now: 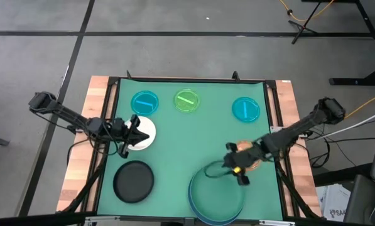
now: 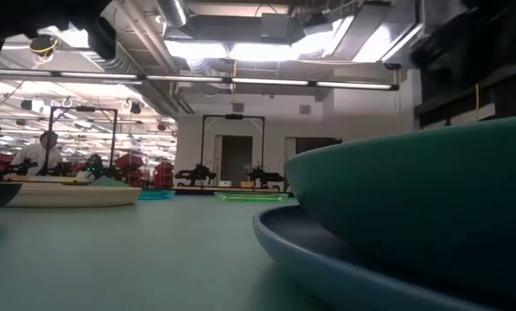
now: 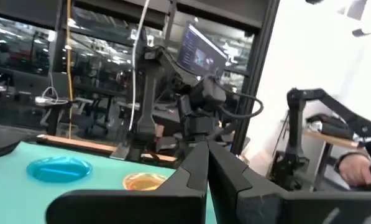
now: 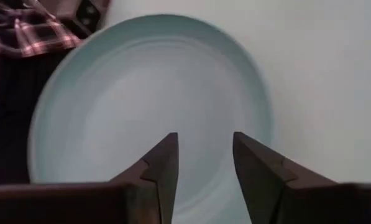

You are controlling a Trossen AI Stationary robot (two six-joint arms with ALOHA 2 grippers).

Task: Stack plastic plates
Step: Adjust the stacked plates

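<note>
A teal-green large plate [image 1: 217, 188] sits inside a light-blue large plate [image 2: 327, 259] at the near edge of the mat. My right gripper [image 1: 232, 164] hangs open above the teal plate's right part [image 4: 154, 93], its fingers on either side of nothing. A small orange plate [image 1: 253, 162] lies under the right arm. My left gripper [image 1: 134, 132] is shut, held level over the white plate [image 1: 146, 133]; I cannot see it touch the plate. The black plate [image 1: 134, 181] lies at the near left.
Two small blue plates [image 1: 144, 102] [image 1: 245, 108] and a small green plate [image 1: 187, 100] lie in a row along the far side of the mat. Bare mat [image 1: 174, 150] lies in the middle. Plaid cloth [image 4: 23, 31] shows beyond the near edge.
</note>
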